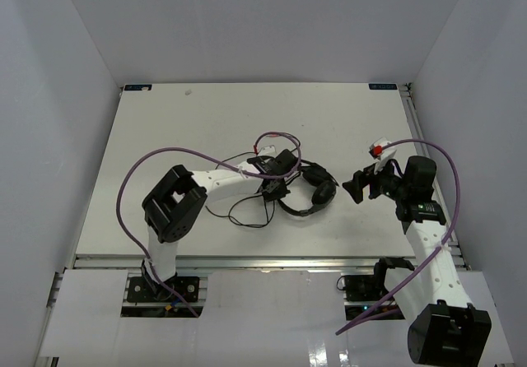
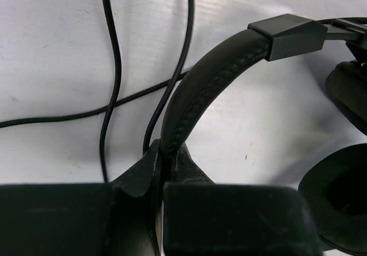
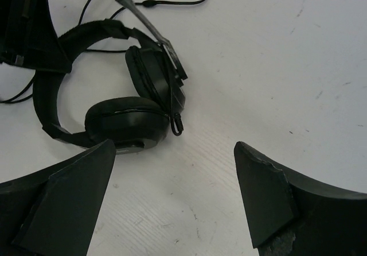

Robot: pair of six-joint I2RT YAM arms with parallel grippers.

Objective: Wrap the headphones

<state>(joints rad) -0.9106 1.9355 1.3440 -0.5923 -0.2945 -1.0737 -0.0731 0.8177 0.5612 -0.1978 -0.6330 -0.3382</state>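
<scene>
Left gripper [image 2: 162,167] clamped on headband [image 2: 200,89] of headphones [image 1: 323,191], cord [image 2: 112,66] lying loose in loops on table [image 1: 181,128], right gripper [image 3: 174,152] spread wide, holding nothing, near earcups [image 3: 123,121], headphones mid-table between grippers

White table [image 1: 206,128] centre; white left wall [image 1: 49,137] 9 o'clock, back wall [image 1: 263,21] 12, right wall [image 1: 486,95] 3; metal rail [image 1: 263,262] 6; corner brackets [image 1: 137,87], perhaps clamps, 11 and 1; even light

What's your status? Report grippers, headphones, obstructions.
Left fingers shut on headband. Right fingers open, empty, near headphones. Cord loose on table, not yet wrapped.
</scene>
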